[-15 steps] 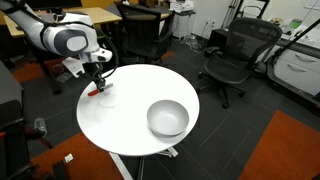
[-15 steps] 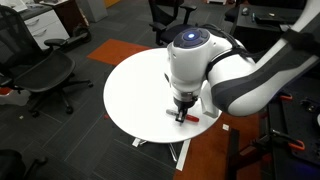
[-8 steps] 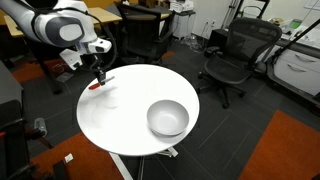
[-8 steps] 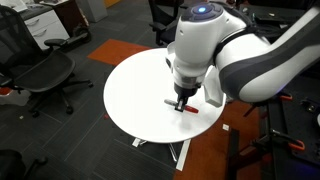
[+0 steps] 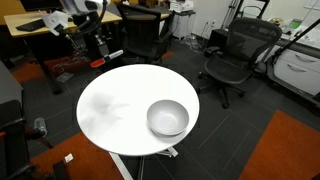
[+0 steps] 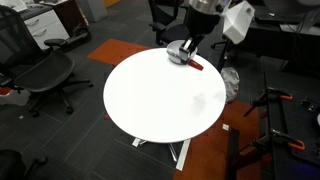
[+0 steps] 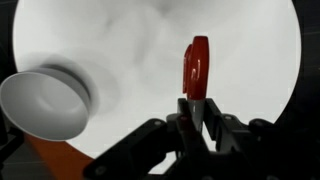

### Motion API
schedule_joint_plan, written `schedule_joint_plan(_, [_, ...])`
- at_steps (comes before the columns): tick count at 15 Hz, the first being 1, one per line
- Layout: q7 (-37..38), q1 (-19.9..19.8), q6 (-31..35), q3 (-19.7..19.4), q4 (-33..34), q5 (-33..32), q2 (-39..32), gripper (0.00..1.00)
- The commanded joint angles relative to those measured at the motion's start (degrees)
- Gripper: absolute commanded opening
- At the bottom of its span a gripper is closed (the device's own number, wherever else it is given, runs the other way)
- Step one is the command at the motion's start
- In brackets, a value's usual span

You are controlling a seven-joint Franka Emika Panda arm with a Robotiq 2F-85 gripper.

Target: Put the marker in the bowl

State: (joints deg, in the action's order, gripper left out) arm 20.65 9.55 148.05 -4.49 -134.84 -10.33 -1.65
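Note:
My gripper (image 7: 192, 112) is shut on the marker (image 7: 197, 62), whose red end sticks out past the fingers over the white table (image 7: 130, 40). The silvery-grey bowl (image 7: 40, 103) sits at the left of the wrist view, apart from the marker. In an exterior view the bowl (image 5: 167, 118) stands on the near right part of the table, and the gripper (image 5: 99, 42) hangs high above the far left edge. In an exterior view the gripper (image 6: 187, 48) holds the marker (image 6: 195, 66) well above the table, with the bowl (image 6: 174, 52) partly hidden behind it.
The round white table (image 5: 120, 105) stands on a dark carpet. Black office chairs (image 5: 228, 55) and desks (image 5: 40, 25) ring it. Another chair (image 6: 40, 75) stands beside the table, and an orange floor patch (image 6: 210, 150) lies near it.
The gripper has lifted the marker off the table and risen high above it. The arm has swung up and away from the table's edge. The bowl has not moved.

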Motion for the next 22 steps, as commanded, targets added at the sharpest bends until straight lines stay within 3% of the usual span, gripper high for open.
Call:
schedule_joint_plan(1, [2.09, -5.31, -7.26, 0.83, 1.59, -0.15, 6.15, 0.05])
schedule_joint_plan(5, [4.24, -10.38, -12.91, 0.89, 6.22, -0.25, 6.7, 0.05])
schedule_joint_plan(10, [5.63, -13.28, -17.8, 0.28, 13.05, 0.72, 1.22, 0.05])
schedule_joint_plan(14, [7.15, -14.62, -15.38, -1.22, 16.44, 0.83, -4.57, 0.05])
schedule_joint_plan(22, [2.94, -16.96, -13.06, -3.69, 22.94, 12.68, -16.45, 0.05])
